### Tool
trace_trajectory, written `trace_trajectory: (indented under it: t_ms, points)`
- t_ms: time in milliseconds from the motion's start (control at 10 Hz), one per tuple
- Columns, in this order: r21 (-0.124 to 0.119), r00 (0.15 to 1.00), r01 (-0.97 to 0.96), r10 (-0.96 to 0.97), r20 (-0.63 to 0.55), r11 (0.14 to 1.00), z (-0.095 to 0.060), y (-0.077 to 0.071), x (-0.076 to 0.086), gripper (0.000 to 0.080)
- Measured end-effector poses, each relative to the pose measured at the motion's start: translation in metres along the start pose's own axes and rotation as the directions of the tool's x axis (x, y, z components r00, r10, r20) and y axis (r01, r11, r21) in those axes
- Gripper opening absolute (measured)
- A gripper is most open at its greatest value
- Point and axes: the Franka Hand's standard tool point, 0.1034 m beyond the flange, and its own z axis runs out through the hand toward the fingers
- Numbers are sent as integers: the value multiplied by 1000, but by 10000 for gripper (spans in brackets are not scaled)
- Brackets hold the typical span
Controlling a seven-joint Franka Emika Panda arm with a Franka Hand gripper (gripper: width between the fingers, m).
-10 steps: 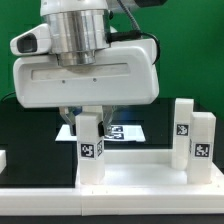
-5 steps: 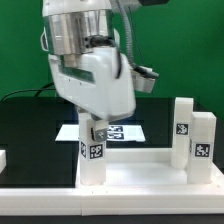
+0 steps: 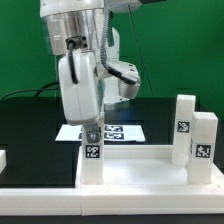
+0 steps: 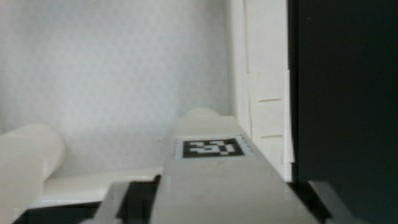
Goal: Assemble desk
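My hand (image 3: 92,131) is clamped narrow on a square leg (image 3: 91,158) standing upright at the desk top's (image 3: 140,173) near corner. Leg looks light, rigid, slick plastic; best held high on its flat sides, clear of the tag.

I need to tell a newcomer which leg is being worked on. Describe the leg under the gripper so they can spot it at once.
Start at the desk top, the white rimmed slab in front. Four white legs rise from it: two on the exterior view's right, two on its left. The wanted leg is the nearer left one, the only one with the gripper closed on its top.
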Motion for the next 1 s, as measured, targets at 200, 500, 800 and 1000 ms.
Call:
trace_trajectory:
  t_ms: [200,500,800,1000]
  points:
    - [12,988,-157,157,3,987,0,-1,1,291]
    - [33,963,-269,269,-9,963,0,3,3,304]
    - [32,958,-285,285,-5,958,2,3,2,477]
    - [61,960,-280,279,24,958,-19,-4,-10,637]
